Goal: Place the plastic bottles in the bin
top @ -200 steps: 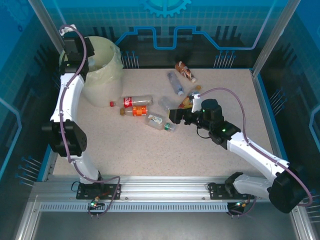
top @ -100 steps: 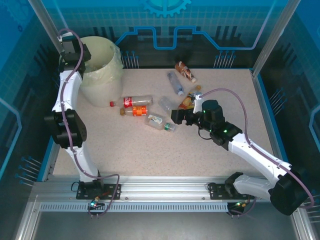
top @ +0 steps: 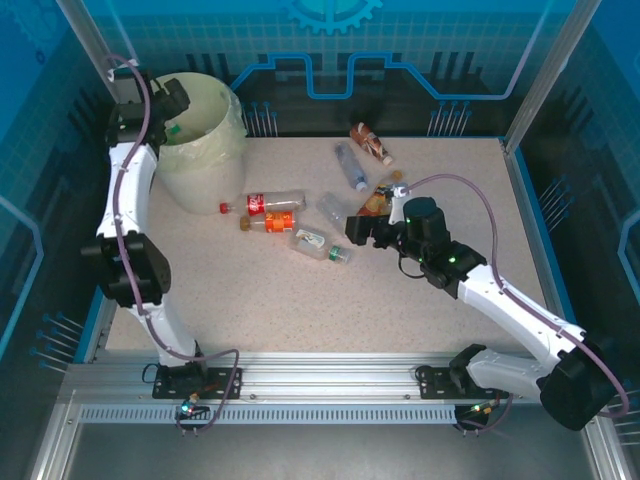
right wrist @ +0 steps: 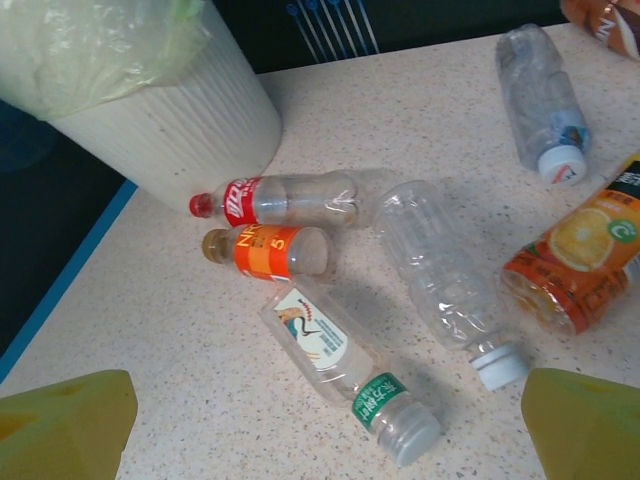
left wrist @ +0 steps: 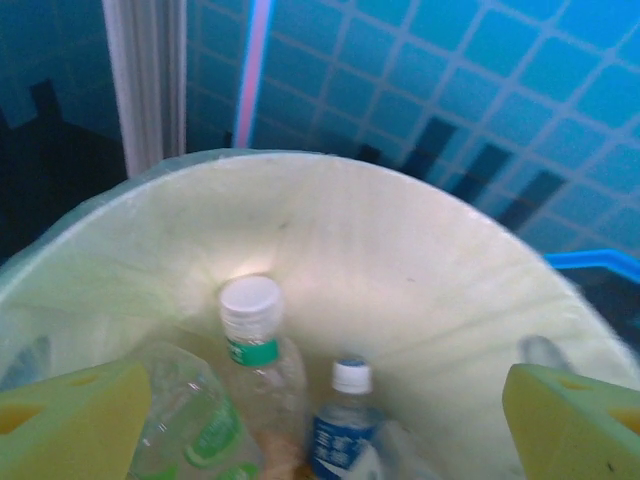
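Inside the bin (left wrist: 400, 260), 2 bottles (left wrist: 255, 350) upright, caps up, below wide left pincer (left wrist: 320, 420); right pincer (right wrist: 325, 425) wide.

table (top: 250, 300): speckled beige, blue rim | upper left: bin (top: 205, 170) standing | just right of it: red-label bottle (top: 262, 203) and orange-label bottle (top: 272, 222) lying side by side | centre: green-capped bottle (top: 322, 244), white-capped clear bottle (right wrist: 440, 280), orange-juice bottle (right wrist: 575, 265), all lying | upper centre: second clear bottle (top: 350, 166), brown-label bottle (top: 372, 143)
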Controlling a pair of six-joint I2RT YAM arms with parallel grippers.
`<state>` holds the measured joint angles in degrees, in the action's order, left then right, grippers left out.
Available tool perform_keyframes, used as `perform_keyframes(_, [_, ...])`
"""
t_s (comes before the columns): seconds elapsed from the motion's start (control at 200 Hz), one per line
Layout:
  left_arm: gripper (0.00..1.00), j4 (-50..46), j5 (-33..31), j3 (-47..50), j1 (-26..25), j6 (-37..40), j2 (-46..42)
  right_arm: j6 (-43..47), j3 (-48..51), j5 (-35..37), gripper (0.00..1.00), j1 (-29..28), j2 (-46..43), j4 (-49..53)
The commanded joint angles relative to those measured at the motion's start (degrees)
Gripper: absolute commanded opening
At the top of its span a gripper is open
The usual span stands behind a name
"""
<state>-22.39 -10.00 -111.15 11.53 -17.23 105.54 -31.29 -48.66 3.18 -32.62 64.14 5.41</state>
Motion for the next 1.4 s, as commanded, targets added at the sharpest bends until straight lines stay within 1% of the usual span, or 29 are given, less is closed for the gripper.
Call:
perform_keyframes(0.0, [0.97,2.19,10.5,4.84,0.42,-6.74,-7.21,-2.7,-3.09,3.09,1.0,1.14,0.92,2.9])
perform_keyframes(0.135, [0.99,5.9,16.93,12.18,0.42,-12.04,-12.92,-4.67,-4.37,4.77,1.0,3.11,2.65,6.52])
perform_keyframes(0.25, [0.99,12.28,24.55,20.42,0.34,-18.11,-18.92,-6.58,-6.83,6.62,1.0,5.89,5.92,11.9])
perform_keyframes(0.325, [0.99,19.43,27.79,27.86,-0.01,-24.05,-22.94,-6.66,-8.82,5.02,1.0,8.33,9.18,14.5])
perform_keyframes(0.385, [0.99,22.01,29.16,32.24,-0.48,-27.51,-25.4,-6.13,-10.46,3.69,1.0,9.85,11.85,15.48])
perform_keyframes(0.535, [0.99,21.93,29.58,40.68,-2.45,-31.05,-31.4,-3.81,-14.88,3.15,1.0,11.57,18.95,16.44])
perform_keyframes(0.61, [0.99,22.05,31.44,44.69,-3.27,-31.6,-34.21,-3.44,-17.88,3.07,1.0,11.91,22.91,17.39])
perform_keyframes(0.695, [0.99,20.57,37.12,47.92,-3.66,-31.27,-36.86,-7.98,-21.09,6.65,1.0,11.92,27.12,19.64])
perform_keyframes(0.755, [0.99,18.04,39.39,50.33,-3.96,-30.53,-39.24,-11.79,-21.85,7.65,1.0,11.97,29.64,18.83])
perform_keyframes(0.835, [0.99,14.15,38.78,54.29,-4.69,-29.71,-43.6,-15.71,-23.55,7.88,1.0,11.69,33.25,18.02])
perform_keyframes(0.91, [0.99,12.05,37.44,58.91,-5.48,-30.97,-47.77,-18.39,-25.39,9.34,1.0,11.0,36.65,17.4])
perform_keyframes(1.025, [0.99,12.75,38.91,66.96,-6.25,-35.65,-53.25,-21.15,-28.56,11.97,1.0,9.57,41.59,16.86])
perform_keyframes(1.11, [0.99,11.98,38.74,71.16,-6.52,-37.2,-56.93,-22.72,-30.91,12.42,1.0,9.12,45.09,17.04])
perform_keyframes(1.231, [0.99,8.29,37.21,73.54,-6.69,-36.28,-61.01,-24.57,-33.67,12.42,0.98,8.89,49.55,17.38])
perform_keyframes(1.281, [0.99,6.84,37.22,73.65,-6.7,-35.43,-61.82,-24.94,-34.71,12.53,0.95,8.89,51.03,17.66])
perform_keyframes(1.346, [0.99,5.92,37.83,73.62,-6.78,-34.3,-62.44,-25.38,-35.38,13.11,0.9,8.81,52.46,17.72])
perform_keyframes(1.396, [0.99,5.92,38.48,73.62,-6.84,-33.54,-62.73,-25.56,-35.86,13.62,0.89,8.79,53.28,17.7])
